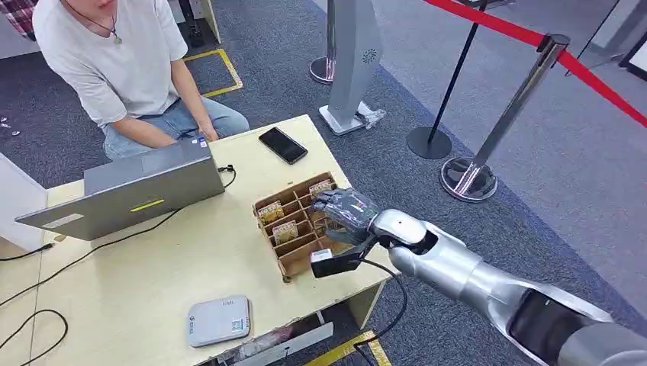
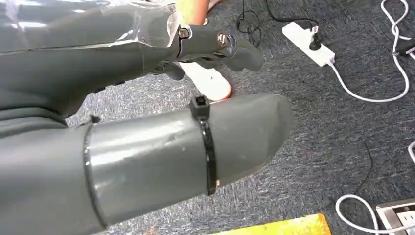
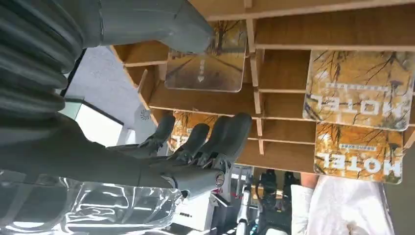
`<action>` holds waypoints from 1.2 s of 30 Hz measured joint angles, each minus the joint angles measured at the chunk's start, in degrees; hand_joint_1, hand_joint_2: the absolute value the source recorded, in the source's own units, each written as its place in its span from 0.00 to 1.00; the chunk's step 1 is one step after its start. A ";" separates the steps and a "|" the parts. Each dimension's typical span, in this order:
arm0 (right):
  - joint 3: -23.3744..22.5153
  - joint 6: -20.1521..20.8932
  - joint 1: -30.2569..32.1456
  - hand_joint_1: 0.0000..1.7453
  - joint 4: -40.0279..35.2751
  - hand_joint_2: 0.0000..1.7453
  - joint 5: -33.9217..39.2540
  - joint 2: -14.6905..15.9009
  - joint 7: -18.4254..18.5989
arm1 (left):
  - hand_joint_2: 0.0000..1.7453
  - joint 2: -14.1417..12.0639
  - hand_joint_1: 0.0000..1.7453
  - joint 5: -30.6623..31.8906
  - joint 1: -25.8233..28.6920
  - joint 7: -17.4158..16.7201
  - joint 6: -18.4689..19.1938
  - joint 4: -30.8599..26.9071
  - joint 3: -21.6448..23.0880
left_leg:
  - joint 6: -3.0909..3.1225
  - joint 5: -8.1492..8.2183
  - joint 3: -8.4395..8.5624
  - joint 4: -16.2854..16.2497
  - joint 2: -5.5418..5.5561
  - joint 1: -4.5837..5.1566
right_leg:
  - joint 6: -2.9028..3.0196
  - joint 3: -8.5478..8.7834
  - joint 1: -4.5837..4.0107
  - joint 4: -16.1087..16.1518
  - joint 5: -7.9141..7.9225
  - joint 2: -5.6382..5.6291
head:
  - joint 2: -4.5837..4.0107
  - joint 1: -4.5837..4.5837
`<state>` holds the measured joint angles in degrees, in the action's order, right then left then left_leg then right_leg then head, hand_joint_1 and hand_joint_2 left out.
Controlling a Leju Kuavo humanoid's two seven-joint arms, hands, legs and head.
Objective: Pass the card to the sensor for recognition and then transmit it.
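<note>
Right hand reaches over the wooden card rack, fingers spread, thumb touching a hotel card to pick it.

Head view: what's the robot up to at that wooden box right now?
The right hand is at the wooden card rack on the table, fingers and thumb around a card in one slot; whether it's gripped yet is unclear. More cards sit in neighbouring slots. The grey card reader lies near the table's front edge. A person sits behind a laptop. The left hand hangs above carpet.
</note>
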<state>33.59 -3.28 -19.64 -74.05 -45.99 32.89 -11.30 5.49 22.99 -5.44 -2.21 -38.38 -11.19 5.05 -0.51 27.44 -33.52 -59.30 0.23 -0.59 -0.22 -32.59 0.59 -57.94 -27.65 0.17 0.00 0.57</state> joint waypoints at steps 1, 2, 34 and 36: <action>0.20 -0.09 0.00 0.41 0.02 1.00 0.04 0.02 0.11 | 0.00 0.00 0.00 0.11 0.00 0.00 -0.02 0.00 -0.20 | 0.00 0.00 0.00 0.00 0.00 0.00 | 0.00 0.00 0.00 0.00 0.00 0.00 | 0.00 0.00; 0.33 -0.11 0.00 0.42 0.07 1.00 0.24 0.02 0.18 | 0.00 0.00 0.00 0.15 0.00 0.00 -0.02 0.00 -0.35 | 0.00 0.00 0.00 0.00 0.00 0.00 | 0.00 0.00 0.00 0.00 0.00 0.00 | 0.00 0.00; 1.14 -0.17 -1.73 0.43 1.49 1.00 1.97 0.44 0.26 | 0.00 -0.02 0.00 0.22 0.05 0.48 -0.09 0.00 -1.20 | 0.00 0.00 0.01 0.00 0.00 0.00 | -0.01 0.00 0.00 0.00 0.01 0.00 | 0.00 0.00; 1.36 -0.20 -1.86 0.43 1.66 1.00 1.99 0.52 0.26 | 0.00 -0.02 0.00 0.22 0.05 0.52 -0.07 0.00 -1.22 | 0.00 0.00 0.01 0.00 0.00 0.00 | -0.01 0.00 0.00 0.00 0.01 0.00 | 0.00 0.00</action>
<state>34.95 -3.48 -21.50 -72.39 -44.00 33.42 -11.04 5.46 23.21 -5.39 -1.68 -38.45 -11.19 3.83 -0.51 27.44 -33.51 -59.31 0.23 -0.59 -0.23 -32.59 0.59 -57.94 -27.64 0.17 0.00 0.57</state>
